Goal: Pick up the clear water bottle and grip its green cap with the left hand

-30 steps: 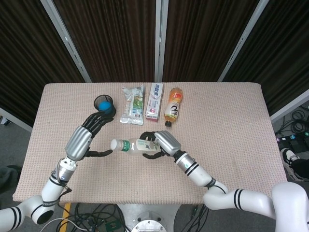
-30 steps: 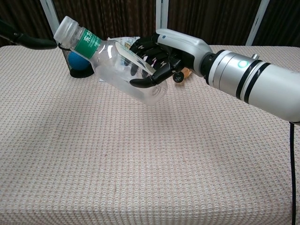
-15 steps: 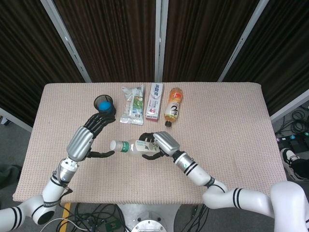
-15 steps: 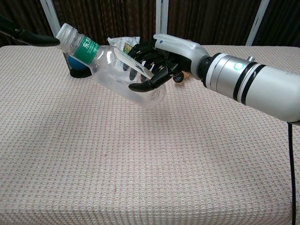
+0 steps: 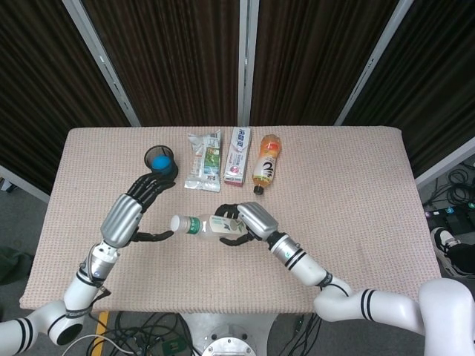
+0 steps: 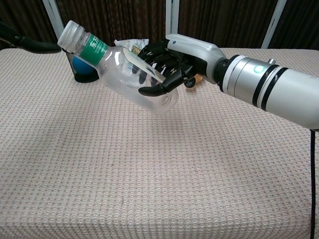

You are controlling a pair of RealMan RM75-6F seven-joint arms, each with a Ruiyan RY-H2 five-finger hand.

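Note:
My right hand (image 5: pixel 246 220) grips the clear water bottle (image 5: pixel 202 224) around its lower body and holds it above the table, tilted with the neck pointing left. In the chest view the right hand (image 6: pixel 172 62) wraps the bottle (image 6: pixel 124 74), whose pale cap (image 6: pixel 70 34) sits above a green label band. My left hand (image 5: pixel 135 211) is open, its fingers spread toward the back. Its thumb tip lies just left of the cap (image 5: pixel 177 222). The chest view shows only one dark finger (image 6: pixel 30 45) of the left hand, reaching the cap's side.
A black cup with a blue ball (image 5: pixel 160 161) stands behind the left hand. A snack packet (image 5: pixel 203 170), a toothpaste box (image 5: pixel 237 165) and an orange drink bottle (image 5: pixel 266 169) lie in a row at the back. The woven tablecloth (image 5: pixel 349 215) covers the table.
The bottle dipped a little half a second ago and has come back up. The left thumb stays beside the cap; both arms have barely shifted.

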